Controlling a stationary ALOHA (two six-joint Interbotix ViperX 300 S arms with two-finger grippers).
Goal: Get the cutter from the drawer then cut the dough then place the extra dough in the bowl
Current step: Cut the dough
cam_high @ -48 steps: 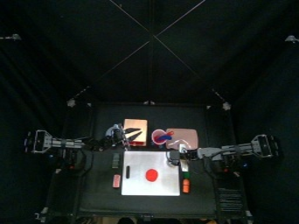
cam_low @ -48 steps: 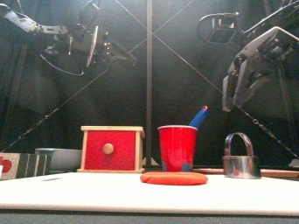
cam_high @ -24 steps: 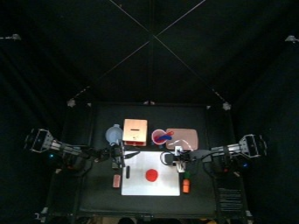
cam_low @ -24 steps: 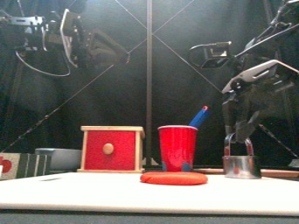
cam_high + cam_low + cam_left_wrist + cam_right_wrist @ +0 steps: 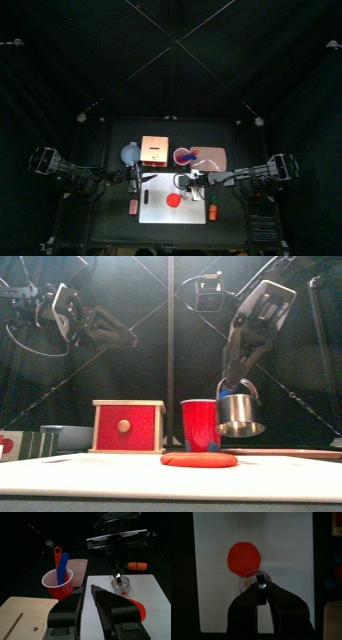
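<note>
The right claw [image 5: 241,384] is clamped on the wire handle of the metal cutter [image 5: 238,414], which hangs in the air, handle up and open rim down, its axis near upright and slightly tilted. The front view shows it clear above the red dough [image 5: 199,459], while the right wrist view, looking down through the ring, shows its rim over the dough's edge on the white board [image 5: 291,562]. The left claw [image 5: 89,589] hangs high at the left; apart or together, I cannot tell.
</note>
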